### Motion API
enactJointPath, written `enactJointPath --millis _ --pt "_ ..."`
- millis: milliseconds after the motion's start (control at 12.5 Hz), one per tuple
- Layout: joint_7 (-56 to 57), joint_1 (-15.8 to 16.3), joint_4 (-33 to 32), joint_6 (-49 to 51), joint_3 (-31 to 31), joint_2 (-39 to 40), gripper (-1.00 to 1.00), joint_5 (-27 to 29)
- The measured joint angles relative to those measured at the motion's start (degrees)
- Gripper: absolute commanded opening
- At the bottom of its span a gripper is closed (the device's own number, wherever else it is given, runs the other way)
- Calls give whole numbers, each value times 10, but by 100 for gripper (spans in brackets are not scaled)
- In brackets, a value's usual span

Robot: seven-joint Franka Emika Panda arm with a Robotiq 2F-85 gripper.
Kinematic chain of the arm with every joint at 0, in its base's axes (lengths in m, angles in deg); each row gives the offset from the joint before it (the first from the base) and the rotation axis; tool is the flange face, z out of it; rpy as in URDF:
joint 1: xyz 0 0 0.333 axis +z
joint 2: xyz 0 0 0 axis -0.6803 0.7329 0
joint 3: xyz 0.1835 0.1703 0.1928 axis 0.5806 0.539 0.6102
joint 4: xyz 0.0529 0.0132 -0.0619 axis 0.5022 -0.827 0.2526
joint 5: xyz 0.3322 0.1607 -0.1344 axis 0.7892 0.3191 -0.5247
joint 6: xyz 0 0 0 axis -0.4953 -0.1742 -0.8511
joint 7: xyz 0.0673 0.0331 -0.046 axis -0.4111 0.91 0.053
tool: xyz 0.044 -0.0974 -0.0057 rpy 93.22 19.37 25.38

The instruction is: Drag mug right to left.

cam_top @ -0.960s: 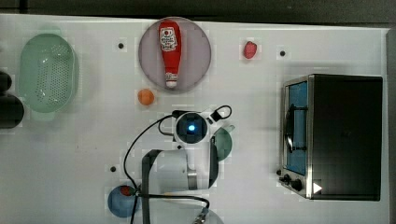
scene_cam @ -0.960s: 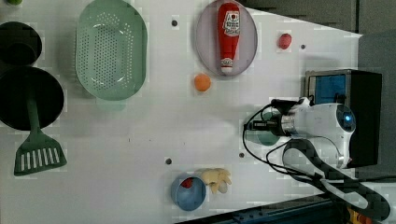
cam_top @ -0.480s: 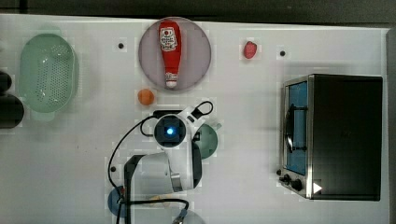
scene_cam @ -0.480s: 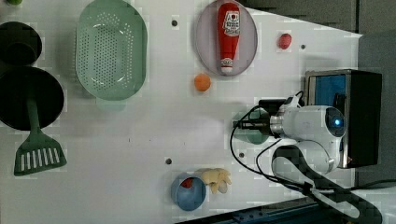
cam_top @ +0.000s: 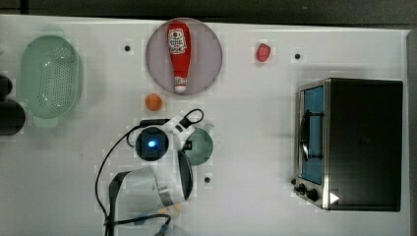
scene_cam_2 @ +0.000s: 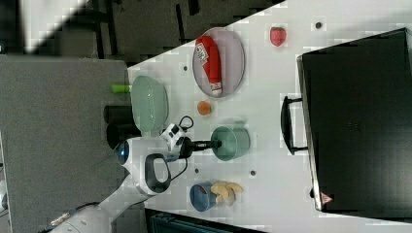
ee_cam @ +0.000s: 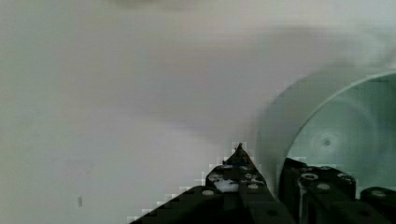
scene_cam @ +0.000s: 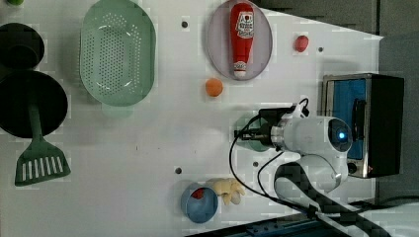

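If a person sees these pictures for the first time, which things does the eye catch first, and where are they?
The white robot arm stands out first, low in the top view, its gripper closed on the rim of the green mug near the table's middle. Next come the red ketchup bottle on its round plate and the dark toaster oven at the top view's right.

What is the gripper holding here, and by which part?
The gripper is shut on the round teal-green mug, pinching its rim wall: one finger outside, the other inside the cup.

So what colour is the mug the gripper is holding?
Muted teal-green mug, clearest in the right view.
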Motion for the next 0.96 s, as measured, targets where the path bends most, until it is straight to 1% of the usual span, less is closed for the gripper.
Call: enactJointPath --millis 240,480,880,960 --pt "-6 28 3 -1 7 1 -65 -1" --pt "-11 58 31 -1 8 18 -65 -2" --pt "-74 96 58 1 9 27 -65 -4" --pt "-90 101 72 9 14 36 -65 -5"
